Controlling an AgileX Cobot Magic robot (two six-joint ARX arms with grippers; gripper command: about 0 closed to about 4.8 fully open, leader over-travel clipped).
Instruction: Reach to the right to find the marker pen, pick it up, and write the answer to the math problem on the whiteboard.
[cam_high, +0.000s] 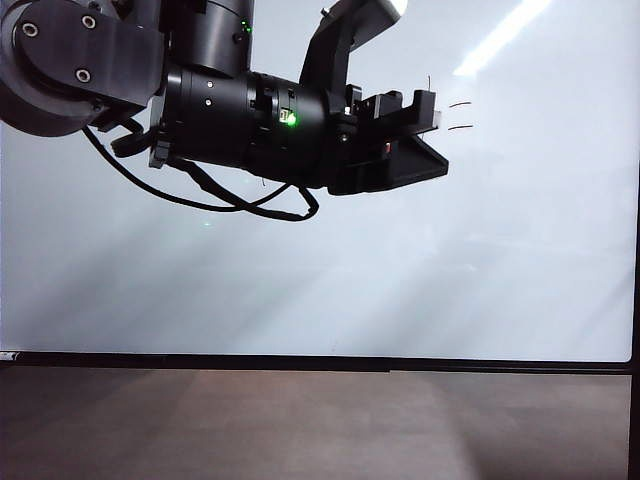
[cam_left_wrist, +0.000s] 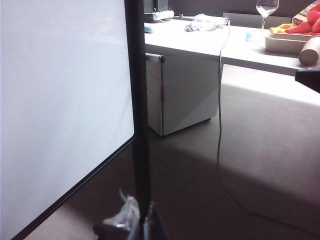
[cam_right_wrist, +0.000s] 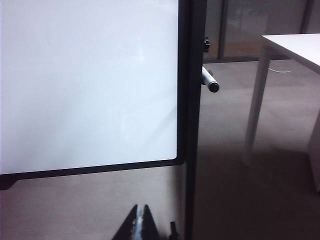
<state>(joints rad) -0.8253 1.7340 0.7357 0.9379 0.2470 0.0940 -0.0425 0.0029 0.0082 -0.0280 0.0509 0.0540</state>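
The whiteboard (cam_high: 300, 280) fills the exterior view. Of the math problem (cam_high: 459, 116) only two short strokes and one thin upright line show past the arm. My left gripper (cam_high: 438, 140) hangs in front of the board's upper middle, pointing right. In its wrist view the left gripper (cam_left_wrist: 141, 212) has its fingers together with nothing between them, at the board's (cam_left_wrist: 60, 100) black right frame. The marker pen (cam_right_wrist: 209, 80), light grey with a dark end, sticks out behind that frame post and also shows as a pale bar (cam_left_wrist: 154, 57). My right gripper (cam_right_wrist: 140, 212) is shut and empty, low by the board's (cam_right_wrist: 85, 85) corner.
Right of the board stand a white drawer cabinet (cam_left_wrist: 177, 95) and a desk (cam_left_wrist: 210, 42) with a wine glass (cam_left_wrist: 266, 10) and a tray (cam_left_wrist: 287, 42). A cable (cam_left_wrist: 220, 125) hangs to the floor. A white table leg (cam_right_wrist: 255, 100) stands beyond the frame post.
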